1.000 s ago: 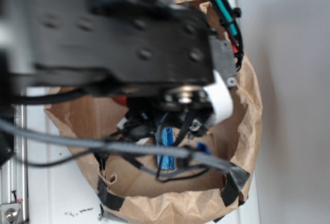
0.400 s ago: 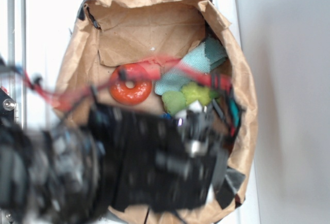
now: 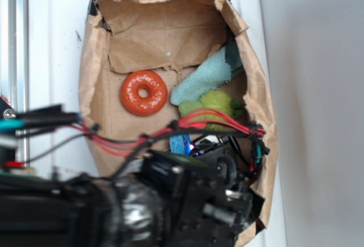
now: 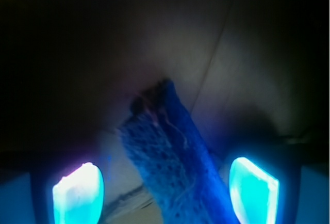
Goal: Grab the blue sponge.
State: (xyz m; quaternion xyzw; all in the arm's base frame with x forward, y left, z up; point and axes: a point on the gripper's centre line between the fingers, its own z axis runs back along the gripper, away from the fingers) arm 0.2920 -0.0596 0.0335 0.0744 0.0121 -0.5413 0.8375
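The blue sponge [image 3: 180, 143] lies on the floor of the brown paper bag [image 3: 165, 25], near its front; only a small bright blue corner shows above the black arm [image 3: 187, 201]. In the wrist view the blue sponge [image 4: 175, 167] runs slantwise between the two glowing fingertips [image 4: 78, 193]. My gripper [image 4: 166, 190] is open and straddles it, with a gap on each side. The sponge's frayed far end points away from the camera. In the exterior view the fingers themselves are hidden under the arm.
An orange ring [image 3: 143, 92] lies left of centre in the bag. A pale teal folded cloth [image 3: 202, 76] and a yellow-green soft thing [image 3: 213, 103] sit at the right wall. Red wires [image 3: 210, 123] cross above the sponge. The bag stands on a white surface [image 3: 57, 42].
The arm has swung from the top of the exterior view to the bottom left, uncovering the ring, the cloth and the green thing. The sponge lies in much the same spot.
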